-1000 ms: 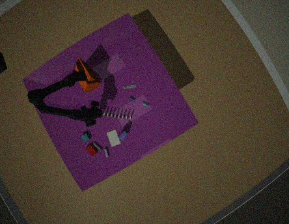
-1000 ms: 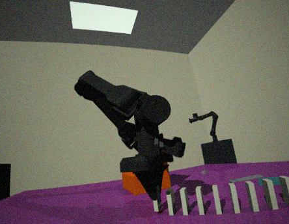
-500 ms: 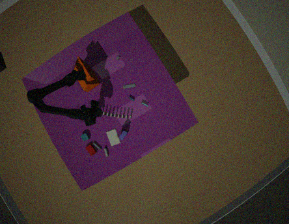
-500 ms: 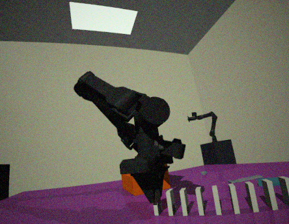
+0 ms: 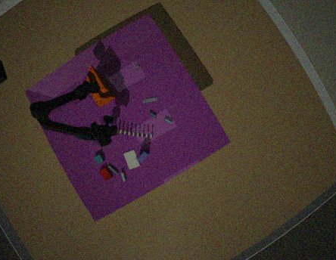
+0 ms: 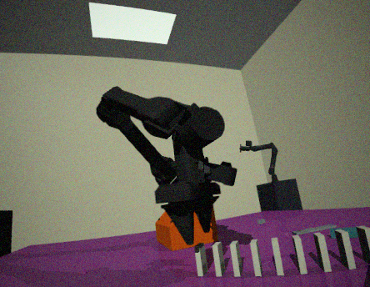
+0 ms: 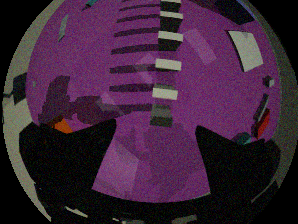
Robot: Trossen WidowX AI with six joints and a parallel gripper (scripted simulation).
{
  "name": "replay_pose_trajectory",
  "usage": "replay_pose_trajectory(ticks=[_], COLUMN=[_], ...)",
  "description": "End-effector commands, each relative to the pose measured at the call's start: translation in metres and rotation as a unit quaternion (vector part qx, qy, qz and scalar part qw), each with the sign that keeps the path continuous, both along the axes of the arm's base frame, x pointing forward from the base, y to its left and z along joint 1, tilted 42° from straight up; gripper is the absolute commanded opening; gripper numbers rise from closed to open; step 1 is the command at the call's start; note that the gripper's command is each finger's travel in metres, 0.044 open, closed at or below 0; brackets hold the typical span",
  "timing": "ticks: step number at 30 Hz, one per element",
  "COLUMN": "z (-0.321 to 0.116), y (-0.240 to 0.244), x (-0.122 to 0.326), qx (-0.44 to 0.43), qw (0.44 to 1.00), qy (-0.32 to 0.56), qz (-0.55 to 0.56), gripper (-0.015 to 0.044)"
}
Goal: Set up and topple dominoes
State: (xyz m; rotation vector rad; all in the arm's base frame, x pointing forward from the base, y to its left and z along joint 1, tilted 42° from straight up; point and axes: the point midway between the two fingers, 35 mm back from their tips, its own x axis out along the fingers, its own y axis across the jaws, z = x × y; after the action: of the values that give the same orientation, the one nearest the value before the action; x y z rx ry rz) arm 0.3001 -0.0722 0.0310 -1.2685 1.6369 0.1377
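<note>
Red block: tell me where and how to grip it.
The red block is best gripped by two opposite side faces, coming from above. It is compact and blocky, and its top looks uncovered; a dark-sided piece stands close on one side, so fingers there would probably be cramped.

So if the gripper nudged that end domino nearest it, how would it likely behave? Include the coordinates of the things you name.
The end domino (image 6: 201, 261) (image 7: 161, 116) stands upright on a narrow base, so it would probably tip rather than slide. Its straight edges and flat faces suggest a stiff piece, unlikely to roll. With the next domino (image 6: 218, 259) (image 7: 165, 94) close by, it would likely knock that one over too.
</note>
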Motion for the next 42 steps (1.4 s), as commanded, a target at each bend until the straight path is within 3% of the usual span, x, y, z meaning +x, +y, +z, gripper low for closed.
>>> replay_pose_trajectory(ticks=[1, 4, 10, 12, 16, 20, 24, 27, 42], z=[0.052, 0.074, 0.075, 0.073, 0.065, 0.056, 0.048, 0.046, 0.046], y=[0.045, 0.062, 0.062, 0.059, 0.039, 0.019, 0.001, -0.002, -0.002], x=[-0.001, -0.009, -0.009, -0.010, -0.013, -0.019, -0.026, -0.027, -0.027], qx=[0.003, 0.000, 0.000, 0.004, 0.024, 0.042, 0.055, 0.057, 0.057], qw=[1.000, 1.000, 1.000, 0.999, 0.961, 0.868, 0.731, 0.703, 0.703], qy=[-0.016, -0.016, -0.016, -0.042, -0.191, -0.336, -0.458, -0.476, -0.476], qz=[0.003, 0.003, 0.003, -0.027, -0.198, -0.365, -0.504, -0.525, -0.525], gripper=[0.0440, 0.0440, 0.0440, 0.0387, 0.0282, 0.0177, 0.0072, 0.0000, 0.0000])
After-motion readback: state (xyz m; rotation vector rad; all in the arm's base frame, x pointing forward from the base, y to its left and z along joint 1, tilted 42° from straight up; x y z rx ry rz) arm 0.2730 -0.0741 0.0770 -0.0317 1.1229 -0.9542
